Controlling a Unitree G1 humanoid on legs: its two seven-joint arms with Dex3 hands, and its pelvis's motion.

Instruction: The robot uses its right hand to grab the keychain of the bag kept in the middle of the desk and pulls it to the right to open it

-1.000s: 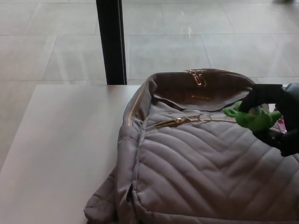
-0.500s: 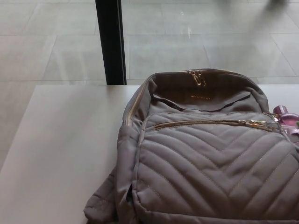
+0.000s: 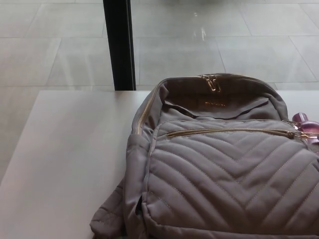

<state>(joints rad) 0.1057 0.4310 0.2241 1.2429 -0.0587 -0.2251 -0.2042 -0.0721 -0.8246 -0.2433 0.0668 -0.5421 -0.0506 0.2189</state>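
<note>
A grey quilted fabric backpack [image 3: 219, 174] with a chevron-stitched front pocket is seen lying on the white surface [image 3: 70, 164], towards its right side and reaching past the near edge of the view. Neither hand of the robot is in view, so how far either is open, and whether anything is held, cannot be told. The gold front-pocket zip [image 3: 229, 132] is laid across the pocket top from left to right, with its slider [image 3: 290, 133] at the far right end; just beside it a small pink and purple charm [image 3: 305, 123] is partly visible at the picture's right edge. The bag is judged soft and slack, likely to crumple or slide if tugged, while the metal zip is stiff and small. The dangling charm is judged the best place to take hold, being light and easily pinched. A black post [image 3: 118, 45] stands beyond the surface.
</note>
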